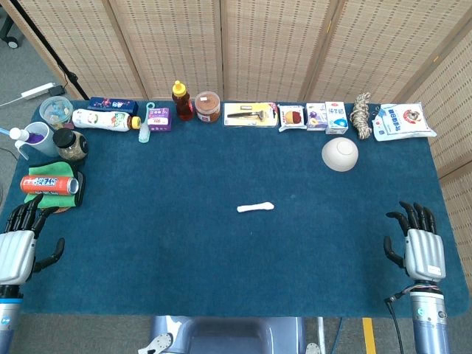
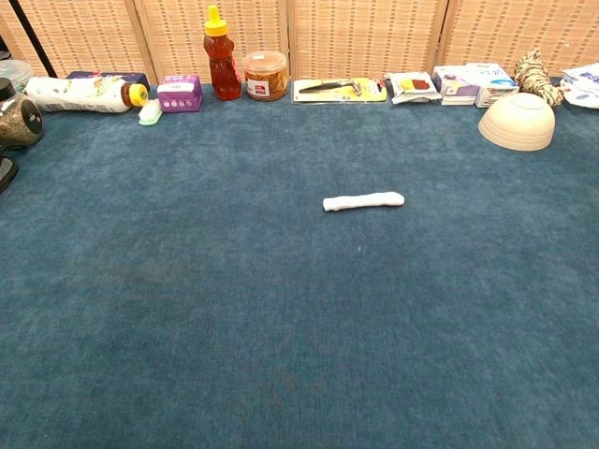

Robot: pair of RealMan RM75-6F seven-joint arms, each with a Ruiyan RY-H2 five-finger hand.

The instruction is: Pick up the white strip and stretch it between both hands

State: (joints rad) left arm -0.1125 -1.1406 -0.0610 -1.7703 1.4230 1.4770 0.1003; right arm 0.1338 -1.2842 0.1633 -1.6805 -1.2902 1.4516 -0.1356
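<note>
The white strip (image 1: 255, 207) lies flat near the middle of the blue table cloth, lengthwise left to right; the chest view shows the white strip (image 2: 363, 200) right of centre. My left hand (image 1: 18, 243) hovers at the table's near left corner, fingers spread, holding nothing. At the near right edge my right hand (image 1: 418, 245) is likewise spread and empty. Both hands are far from the strip. Neither hand appears in the chest view.
An upturned cream bowl (image 1: 340, 154) sits behind and right of the strip. Along the far edge stand a honey bottle (image 1: 181, 102), a brown jar (image 1: 208, 107), boxes and packets. At left are a red can (image 1: 50, 185), a dark jar (image 1: 71, 144) and a cup (image 1: 35, 137).
</note>
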